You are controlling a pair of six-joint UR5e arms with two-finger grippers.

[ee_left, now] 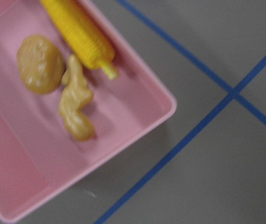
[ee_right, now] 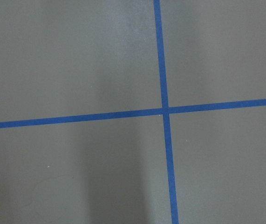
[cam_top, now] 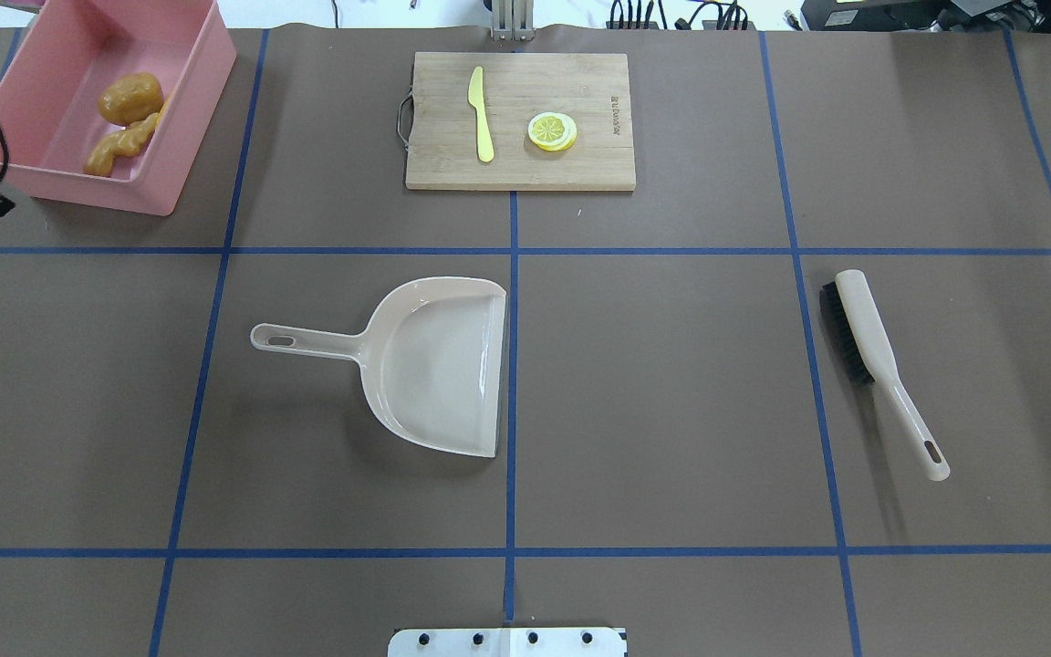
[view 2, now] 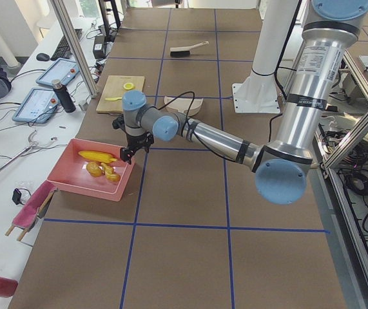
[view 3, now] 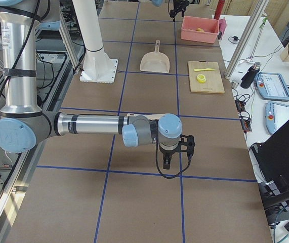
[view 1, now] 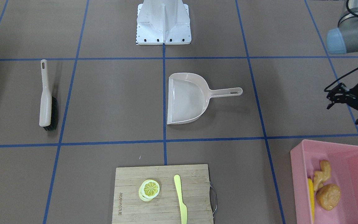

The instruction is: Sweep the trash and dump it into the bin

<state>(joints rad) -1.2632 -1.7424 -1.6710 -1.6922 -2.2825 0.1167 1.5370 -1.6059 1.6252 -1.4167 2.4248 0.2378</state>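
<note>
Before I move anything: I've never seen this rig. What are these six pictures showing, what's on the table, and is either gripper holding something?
It is a robot with two arms, each ending in a two-finger gripper, at a taped brown table. Two pictures look down from above, two from the table's ends, two from wrist cameras. On the table lie a dustpan, a brush, and a cutting board with a knife and lemon slice. The pink bin holds a corn cob, ginger root and potato. The left gripper hangs by the bin, the right gripper over the table's opposite end; neither seems to hold anything.
</note>
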